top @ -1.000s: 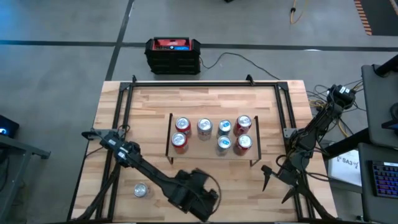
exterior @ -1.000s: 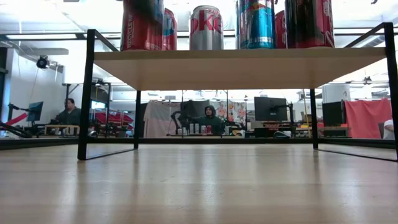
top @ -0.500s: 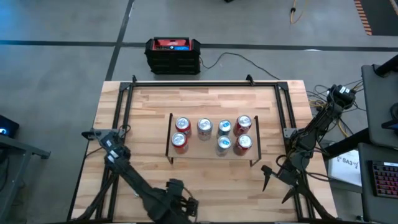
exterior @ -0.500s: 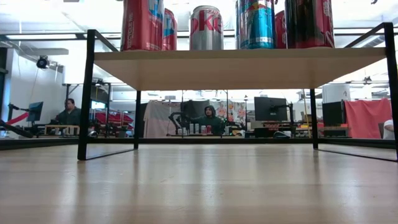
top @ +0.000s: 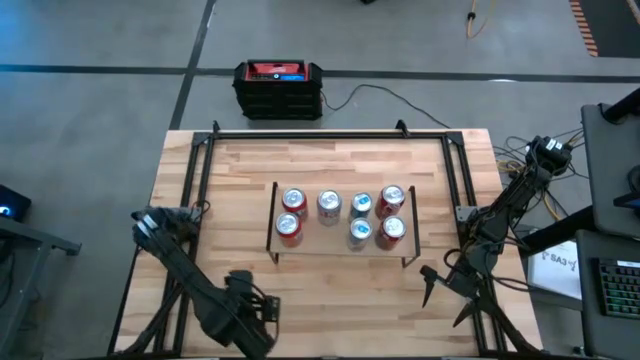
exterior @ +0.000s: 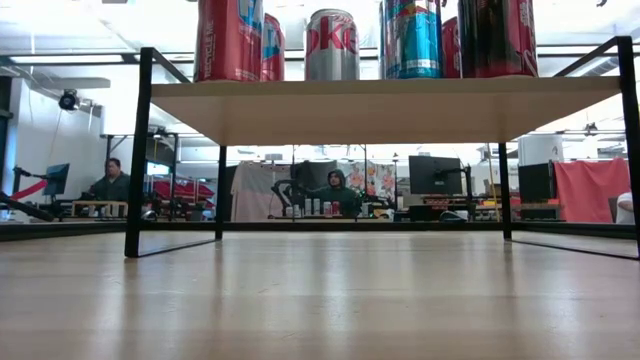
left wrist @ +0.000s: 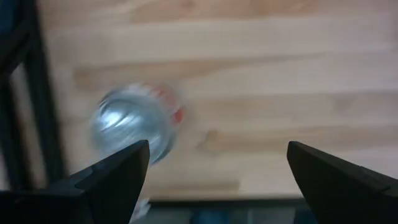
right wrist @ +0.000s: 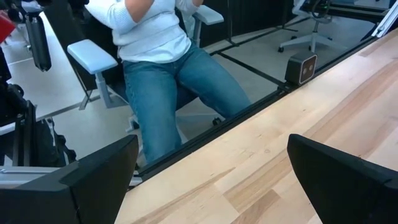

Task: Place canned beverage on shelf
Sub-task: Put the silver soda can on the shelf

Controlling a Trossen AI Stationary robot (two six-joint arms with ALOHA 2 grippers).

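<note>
A lone canned beverage (left wrist: 134, 127) stands upright on the wooden table (top: 240, 170), its long axis vertical and its silver top facing straight up into the left wrist view; a strip of red shows down one side. It sits near the table's front left corner, close beside a black frame rail (left wrist: 38, 93), and nothing touches it. The left gripper (left wrist: 214, 177) hangs above it with its fingers (left wrist: 115, 174) spread wide, the can lying off toward one finger rather than between the two; in the high view the arm covers the can. The shelf (top: 340, 250), a low light-wood board on thin black legs, stands at mid-table, well apart from the can, and carries seven upright cans (top: 340, 215) in two rows, red, silver and blue. The right gripper (top: 432, 283) waits near the table's right edge, fingers spread and empty. Beyond the front edge a seated person (right wrist: 168, 68) shows in the right wrist view. A black and red case (top: 278, 88) sits on the floor behind the table.
</note>
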